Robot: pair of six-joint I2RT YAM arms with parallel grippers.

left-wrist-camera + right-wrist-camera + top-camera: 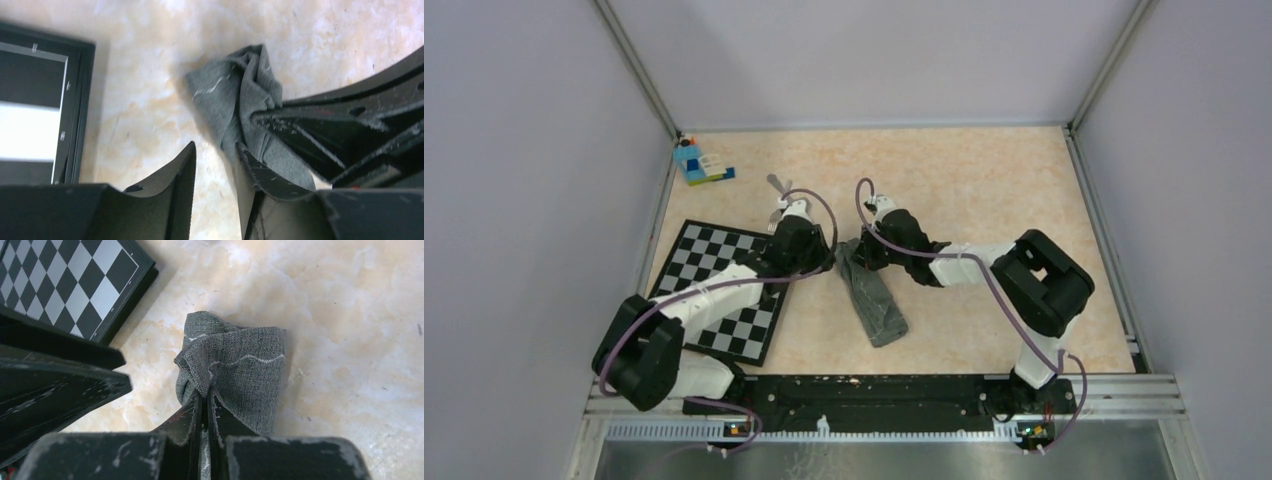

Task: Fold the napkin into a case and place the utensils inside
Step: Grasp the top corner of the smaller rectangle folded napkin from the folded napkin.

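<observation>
**Two grippers meet at the far end of a folded napkin**

Largest is the table [984, 190], a pale marbled top between plain walls. Both arms reach in from its near edge and bend toward the middle.

A black-and-white checkerboard mat [709, 255] lies on the left side of the table, partly under the left arm.

Next comes the napkin [876, 300], dark grey and folded into a narrow strip. It lies on the bare table just right of the mat, running at a slant from the middle toward the near edge. Its far end is bunched and lifted into folds, with a pale line of stitching showing across them.

The right gripper [205, 397] is closed on that bunched end, with the cloth pinched tightly between its two fingers. The left gripper [215, 167] sits right beside it with its jaws apart and nothing between them. One of its fingers [247, 167] is at the edge of the cloth; I cannot tell whether it touches.

A small blue toy-brick block [699, 163] stands in the far left corner, well apart from the napkin.

Smallest are the utensils [776, 184], silver pieces just beyond the left wrist. They lie outside the napkin and one of them is a fork.
</observation>
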